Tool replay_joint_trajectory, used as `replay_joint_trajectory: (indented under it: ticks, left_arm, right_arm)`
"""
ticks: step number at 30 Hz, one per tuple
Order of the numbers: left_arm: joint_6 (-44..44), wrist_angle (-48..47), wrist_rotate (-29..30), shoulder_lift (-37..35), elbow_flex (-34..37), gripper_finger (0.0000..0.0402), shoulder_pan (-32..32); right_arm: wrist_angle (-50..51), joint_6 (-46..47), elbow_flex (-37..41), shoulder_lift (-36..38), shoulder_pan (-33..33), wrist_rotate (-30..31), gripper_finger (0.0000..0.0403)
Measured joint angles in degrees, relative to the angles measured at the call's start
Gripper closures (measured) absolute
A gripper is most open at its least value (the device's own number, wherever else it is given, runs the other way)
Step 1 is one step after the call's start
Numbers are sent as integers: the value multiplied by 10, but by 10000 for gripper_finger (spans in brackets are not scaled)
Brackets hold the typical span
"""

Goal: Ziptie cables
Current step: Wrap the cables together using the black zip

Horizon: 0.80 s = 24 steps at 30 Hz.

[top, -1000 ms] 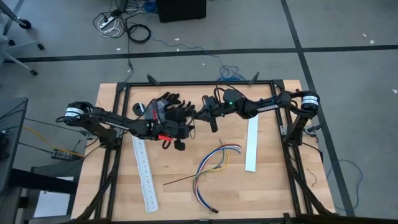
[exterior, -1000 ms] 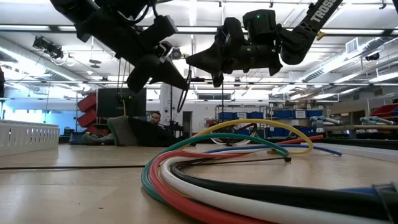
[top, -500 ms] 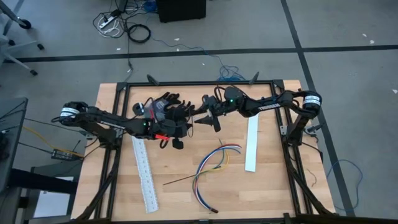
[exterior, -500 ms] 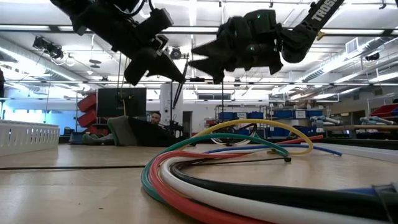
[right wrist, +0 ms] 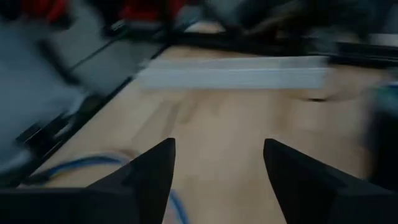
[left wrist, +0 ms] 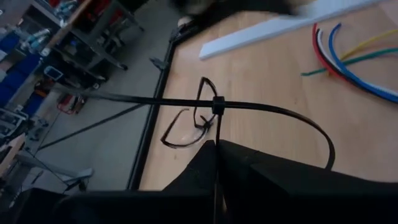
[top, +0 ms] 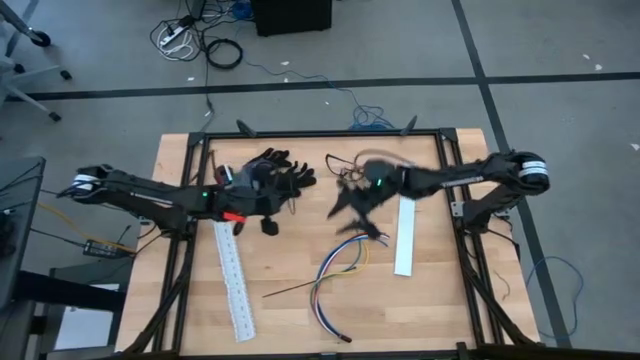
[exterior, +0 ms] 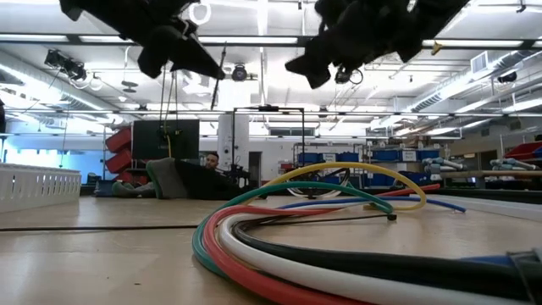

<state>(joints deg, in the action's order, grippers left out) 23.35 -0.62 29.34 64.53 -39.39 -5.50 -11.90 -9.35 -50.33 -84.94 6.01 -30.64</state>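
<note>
The cables (top: 345,268) lie on the table (top: 290,310), a curved fan of yellow, blue, green and other thin wires near the table's middle, between the two white strips (top: 404,233). A dark band already binds them at their near end.

The left gripper (top: 262,222) hangs above the table near the black gloves (top: 275,170), its fingers pressed together on the strap of a black zip tie (left wrist: 214,106). In the left wrist view the zip tie is already threaded through its own head, forming a wide open loop that stands in the air, well apart from the cables.

The right gripper (top: 352,215) is blurred in the high view, just beside the upper end of the cables; the right wrist view shows its two fingers (right wrist: 149,180) spread wide with nothing between them, over bare table and a blue wire (right wrist: 81,165).

The main risk I see is the loop: it is closed on itself while the wires sit outside it, so the bundle must be fed through the ring. If the right gripper gathers only some strands, the stragglers will stay outside the tie. The wires are springy and splayed, so a pinch near one end may let the far ends fan out or slip free. The thin strap could also twist in the left gripper, turning the loop away from the approach.
</note>
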Motion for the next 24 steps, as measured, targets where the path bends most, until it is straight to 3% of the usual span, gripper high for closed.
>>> replay_joint_trajectory:
  ticks: [7, 14, 18, 24]
  left_arm:
    - [-14, -1, 2, -15, 8, 401, -3]
    - [-14, 14, 0, -14, 8, 401, -3]
    - [-14, 9, 0, -14, 8, 402, -3]
    - [-14, 10, 0, -14, 8, 402, -3]
  right_arm:
    - [-85, -80, 0, -70, -122, 71, 174]
    - [-97, -115, -40, -199, -179, 90, 175]
    - [-69, -146, -99, -255, -205, 88, 175]
    - [51, -178, -189, -285, -221, 79, 175]
